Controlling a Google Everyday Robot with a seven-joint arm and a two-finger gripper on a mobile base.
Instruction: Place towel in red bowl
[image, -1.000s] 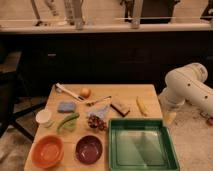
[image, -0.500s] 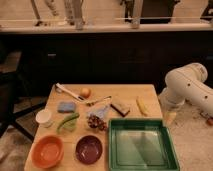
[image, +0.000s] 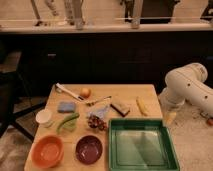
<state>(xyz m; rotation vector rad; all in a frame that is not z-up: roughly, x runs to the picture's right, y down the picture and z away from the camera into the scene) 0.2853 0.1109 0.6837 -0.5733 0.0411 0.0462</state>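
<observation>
A blue folded towel (image: 66, 106) lies flat on the left part of the wooden table (image: 130, 92). The red bowl (image: 47, 151) stands empty at the front left corner, in front of the towel. My gripper (image: 170, 118) hangs at the end of the white arm (image: 187, 87), just off the table's right edge, far from both towel and bowl. It holds nothing that I can see.
A purple bowl (image: 89, 149) stands right of the red bowl, and a green tray (image: 142, 145) fills the front right. A white cup (image: 44, 116), a green vegetable (image: 67, 121), grapes (image: 96, 122), an orange fruit (image: 85, 92), a brown block (image: 120, 107) and a banana (image: 142, 105) are spread over the table.
</observation>
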